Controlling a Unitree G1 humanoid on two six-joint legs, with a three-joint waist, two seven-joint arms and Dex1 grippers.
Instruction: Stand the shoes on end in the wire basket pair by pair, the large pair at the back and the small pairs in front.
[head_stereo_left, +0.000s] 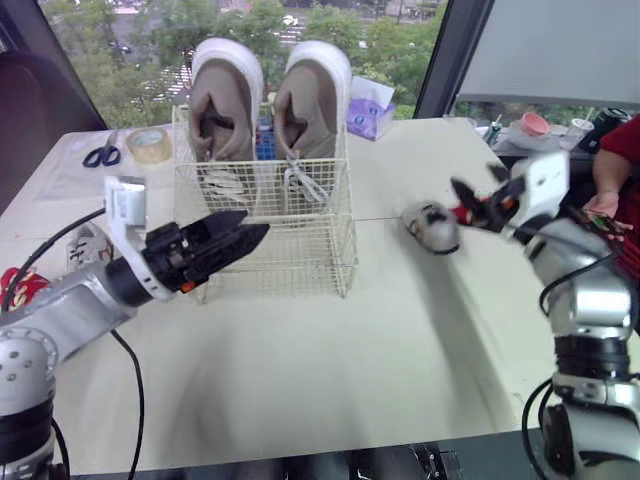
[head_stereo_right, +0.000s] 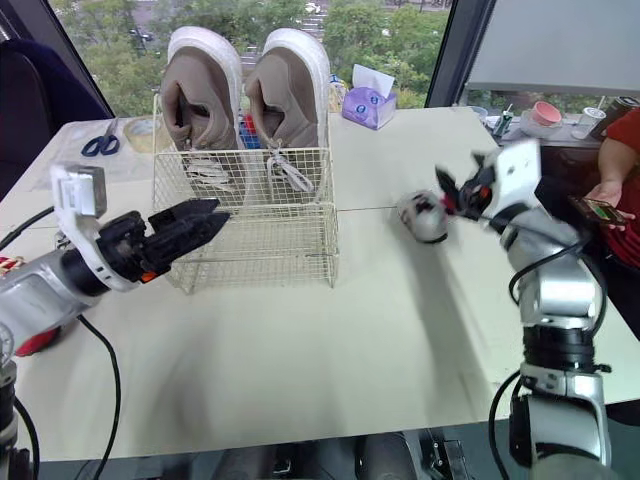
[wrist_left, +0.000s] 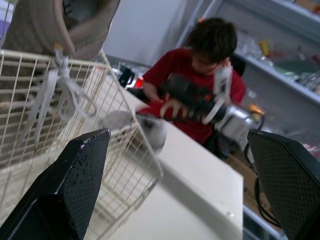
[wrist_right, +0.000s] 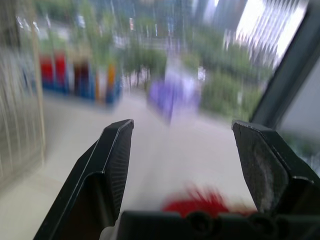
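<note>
The small shoe is a grey lump whose details cannot be made out. It is over the pale surface right of the wire basket, gripped by the right hand. The large pair stands on end at the basket's back. A person is cut off at the right edge. Trees show through the windows behind. The left hand is level, with its fingers apart, and points at the basket's front.

Left arm: the silver left arm is reaching forward and inward, forearm nearly level.
Left gripper: the black two-fingered left gripper is gaping, fingers spread.
Right arm: the silver right arm is bending upward at the elbow.
Right gripper: the black two-fingered right gripper is pointing inward, fingers gripping the small shoe.
</note>
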